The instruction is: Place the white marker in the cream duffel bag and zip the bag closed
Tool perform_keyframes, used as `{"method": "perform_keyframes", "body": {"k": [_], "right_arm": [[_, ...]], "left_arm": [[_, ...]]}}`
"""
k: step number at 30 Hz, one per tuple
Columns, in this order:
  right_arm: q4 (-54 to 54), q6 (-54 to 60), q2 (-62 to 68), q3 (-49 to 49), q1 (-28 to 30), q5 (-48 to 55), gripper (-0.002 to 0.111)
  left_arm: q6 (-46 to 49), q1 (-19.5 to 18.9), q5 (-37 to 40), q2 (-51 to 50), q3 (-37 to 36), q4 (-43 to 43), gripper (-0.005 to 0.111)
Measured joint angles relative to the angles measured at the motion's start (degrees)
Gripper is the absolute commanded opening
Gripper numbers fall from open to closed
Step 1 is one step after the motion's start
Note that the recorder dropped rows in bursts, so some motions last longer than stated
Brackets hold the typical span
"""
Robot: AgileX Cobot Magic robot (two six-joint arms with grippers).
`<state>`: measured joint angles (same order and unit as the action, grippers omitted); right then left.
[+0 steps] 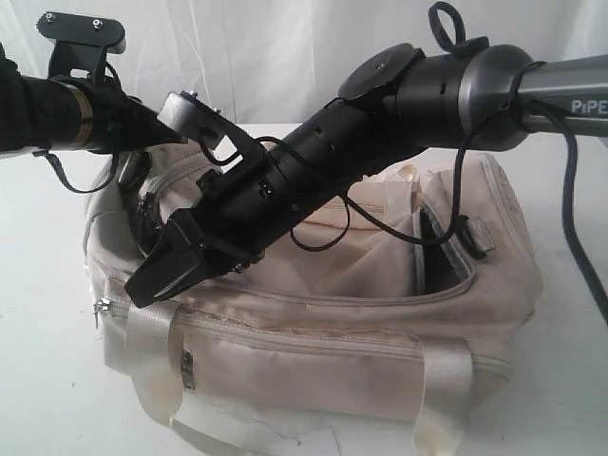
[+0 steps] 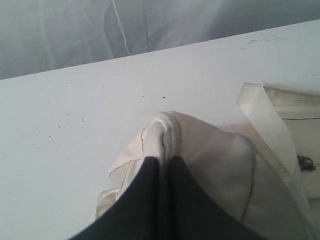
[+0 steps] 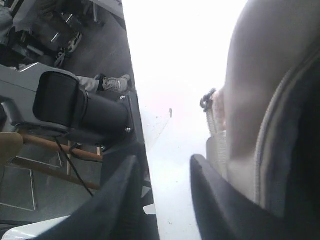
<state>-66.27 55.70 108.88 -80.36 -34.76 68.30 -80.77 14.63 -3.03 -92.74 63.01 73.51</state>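
Observation:
The cream duffel bag (image 1: 380, 313) lies on the white table (image 1: 47, 380), its top zipper gaping dark at the right end (image 1: 437, 261). My left gripper (image 1: 161, 128) comes in from the left and is shut on a pinched fold of the bag's fabric (image 2: 162, 132) at its back left corner; the fingers (image 2: 145, 185) are pressed together. My right gripper (image 1: 152, 275) reaches across the bag to its left front corner. It stands open (image 3: 165, 160), with bare table between the fingers, beside the grey zipper pull (image 3: 207, 102). The white marker is out of view.
The right arm's black cable (image 1: 380, 223) drapes over the bag top. Glossy webbing handles (image 1: 157, 366) hang down the bag's front. Past the table edge (image 3: 142, 145) are the floor and a black arm base (image 3: 75, 107). A white curtain hangs behind.

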Motion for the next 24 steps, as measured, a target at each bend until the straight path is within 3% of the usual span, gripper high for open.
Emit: {"method": "perform_keyframes", "body": {"k": [13,19,24], "right_arm": [[0.23,-0.58,-0.27,0.01,0.52,0.77,0.036],[0.69,-0.58,-0.61,-1.8,3.38,-5.99,0.036],[1.09,-0.19,-0.85,-3.44,2.07,-11.94,0.036]], "left_arm": [[-0.06,0.0,0.3,-0.13,0.0,0.23,0.0],[-0.06,0.0,0.1,-0.21,0.09,0.37,0.0],[-0.06,0.0,-1.44,-0.21,0.09,0.37,0.0]]}}
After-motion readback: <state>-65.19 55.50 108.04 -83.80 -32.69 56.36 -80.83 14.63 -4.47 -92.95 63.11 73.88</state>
